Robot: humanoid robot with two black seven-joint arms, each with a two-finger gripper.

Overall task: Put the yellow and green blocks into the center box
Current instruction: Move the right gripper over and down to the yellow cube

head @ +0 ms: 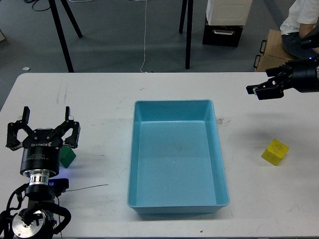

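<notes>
Your left pincer [46, 122] sits near left, fingers spread wide, pointing away. Your right pincer [259, 90] reaches in far right, fingers parted.

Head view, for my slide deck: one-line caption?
Open left gripper above green block, right gripper beyond yellow block, empty blue tray between.

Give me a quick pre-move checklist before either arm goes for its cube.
1. Large light-blue plastic tray has nothing in it: ok.
2. Small bright yellow cube in plain sight on the white table, right of the tray: ok.
3. Small dark green cube fully visible: not ok, the left gripper covers part of it.
4. Left gripper fingers spread: ok, open.
5. Right gripper over the yellow cube: not ok, it sits farther back on the table.
6. Right gripper open enough for the cube: ok, open.
</notes>
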